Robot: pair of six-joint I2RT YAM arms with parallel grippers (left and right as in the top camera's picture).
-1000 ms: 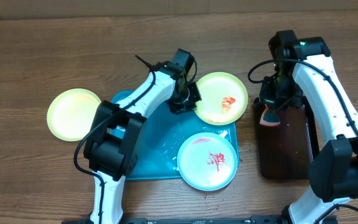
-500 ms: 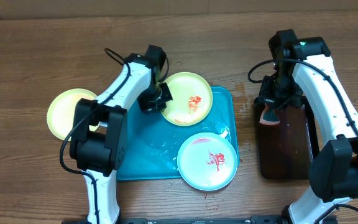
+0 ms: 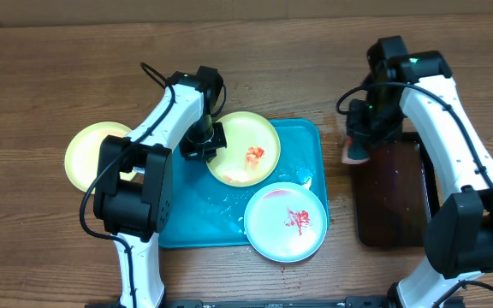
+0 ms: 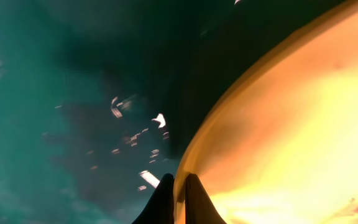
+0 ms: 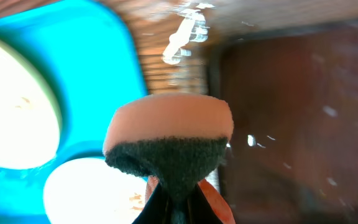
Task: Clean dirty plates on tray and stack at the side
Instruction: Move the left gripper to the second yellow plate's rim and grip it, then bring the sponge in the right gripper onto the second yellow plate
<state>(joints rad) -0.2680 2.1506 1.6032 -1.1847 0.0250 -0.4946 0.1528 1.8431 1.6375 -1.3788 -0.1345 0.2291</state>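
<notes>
My left gripper [image 3: 204, 143] is shut on the left rim of the yellow plate [image 3: 248, 135], which lies over the back of the turquoise tray [image 3: 197, 210] and carries a red smear. In the left wrist view the fingertips [image 4: 179, 193] pinch that yellow rim [image 4: 278, 124] above the wet tray [image 4: 42, 93]. A light blue plate [image 3: 286, 221] with red smears sits at the tray's front right. A pale green plate [image 3: 99, 156] lies on the table left of the tray. My right gripper [image 5: 178, 200] is shut on an orange sponge [image 5: 169, 134] with a dark pad, which hangs [image 3: 354, 151] between both trays.
A dark brown tray [image 3: 396, 197] lies at the right, under the right arm, and shows wet in the right wrist view [image 5: 303, 112]. Water drops glisten on the wood between the trays. Bare wooden table stretches along the back.
The left gripper has pulled the yellow plate left and forward, from the tray's back right corner to over its back half. The right gripper with the sponge has shifted left, off the dark tray.
</notes>
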